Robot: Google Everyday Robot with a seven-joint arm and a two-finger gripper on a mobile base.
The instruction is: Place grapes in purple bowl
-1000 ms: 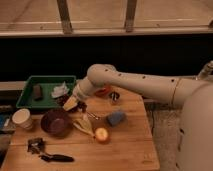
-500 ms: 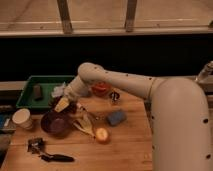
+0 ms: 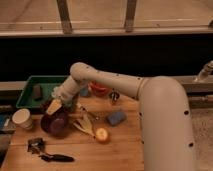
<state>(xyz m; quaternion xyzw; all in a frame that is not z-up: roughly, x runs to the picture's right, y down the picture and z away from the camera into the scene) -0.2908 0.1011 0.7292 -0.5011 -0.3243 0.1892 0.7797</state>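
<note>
Over the last second the arm has shifted a little left over the wooden table [image 3: 125, 150], carrying the gripper [image 3: 56, 106] from beside the purple bowl to just above it. Its fingers are pressed together (on what, I cannot make out). The grapes cannot be picked out separately; dark stuff sits at the bowl, beneath the gripper. The placing looks close, with release the likely next step.

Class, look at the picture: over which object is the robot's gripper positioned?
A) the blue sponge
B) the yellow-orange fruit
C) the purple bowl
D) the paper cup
C: the gripper hangs directly above the purple bowl, while the blue sponge, paper cup and yellow-orange fruit lie apart from it.
</note>
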